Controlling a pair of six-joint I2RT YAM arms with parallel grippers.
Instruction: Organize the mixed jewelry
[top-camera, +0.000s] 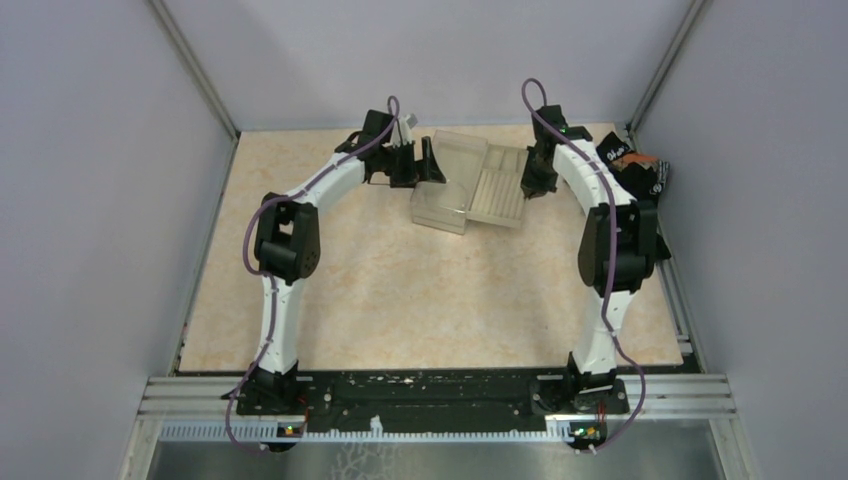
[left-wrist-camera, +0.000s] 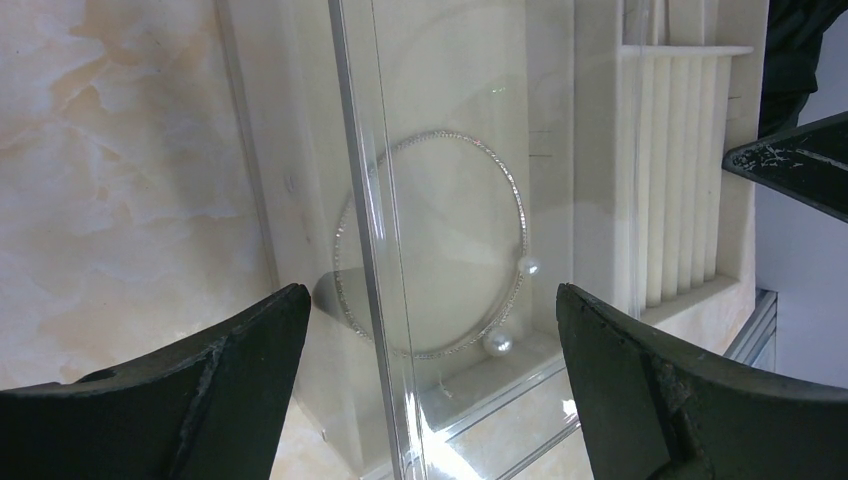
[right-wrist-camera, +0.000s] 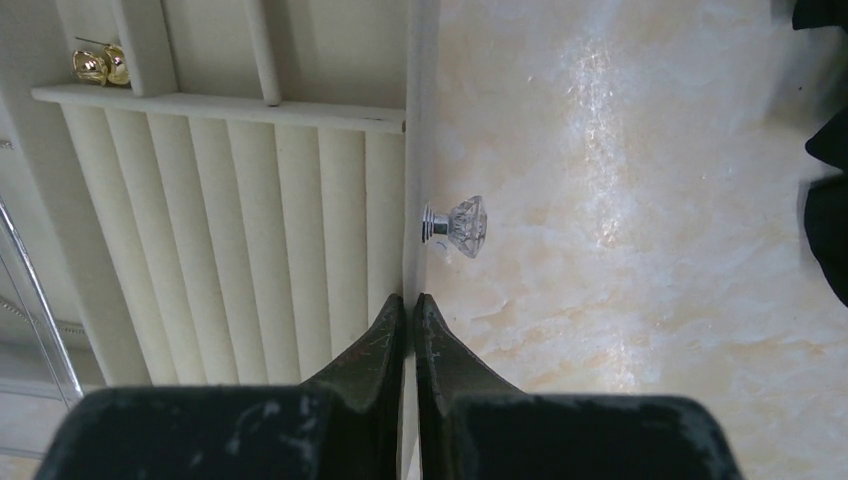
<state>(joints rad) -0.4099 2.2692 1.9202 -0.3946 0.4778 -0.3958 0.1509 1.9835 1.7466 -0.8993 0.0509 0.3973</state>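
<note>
Silvery loop (left-wrist-camera: 530, 266), capped by two pearls, lay flat in a wide compartment of the beige tray (left-wrist-camera: 690, 200), partly behind a clear panel (left-wrist-camera: 360, 200). The left gripper (left-wrist-camera: 430, 300) faced it, fingers spread wide, holding nothing. Further right, small gold pieces (right-wrist-camera: 97, 63) sat in a compartment beside the ribbed rolls (right-wrist-camera: 250, 250). The right gripper (right-wrist-camera: 411, 300), fingers closed, gripped the tray's side wall near a crystal knob (right-wrist-camera: 460, 225).
</note>
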